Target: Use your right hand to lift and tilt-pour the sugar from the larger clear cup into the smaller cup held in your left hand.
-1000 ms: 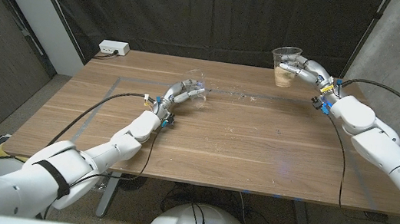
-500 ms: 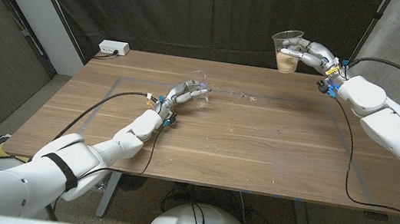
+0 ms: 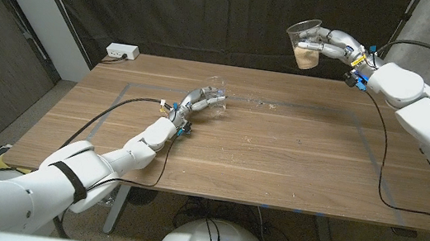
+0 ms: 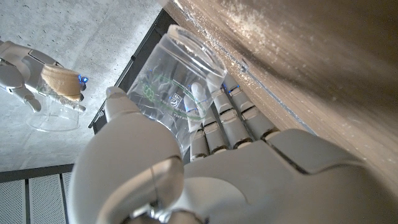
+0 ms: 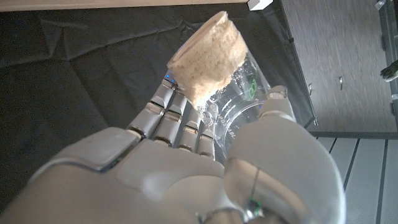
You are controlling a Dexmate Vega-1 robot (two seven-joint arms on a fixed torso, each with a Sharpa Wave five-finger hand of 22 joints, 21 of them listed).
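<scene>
Aloft: big cup raised, small cup waiting low

Both cups look like thin clear plastic, light and easily crushed, so a wrap around the wall suits them better than a pinch at the rim. The sugar (image 5: 208,59) sits as a tan packed plug in the big cup's base and may release all at once when tilted.

The right hand (image 3: 330,46) wraps the big cup (image 3: 305,43), held tilted, high above the worktop's (image 3: 276,162) far edge and well apart from the small cup (image 3: 213,97). The left hand (image 3: 192,103) grips that small cup low over the worktop, arm stretched forward; the cup appears empty.
</scene>
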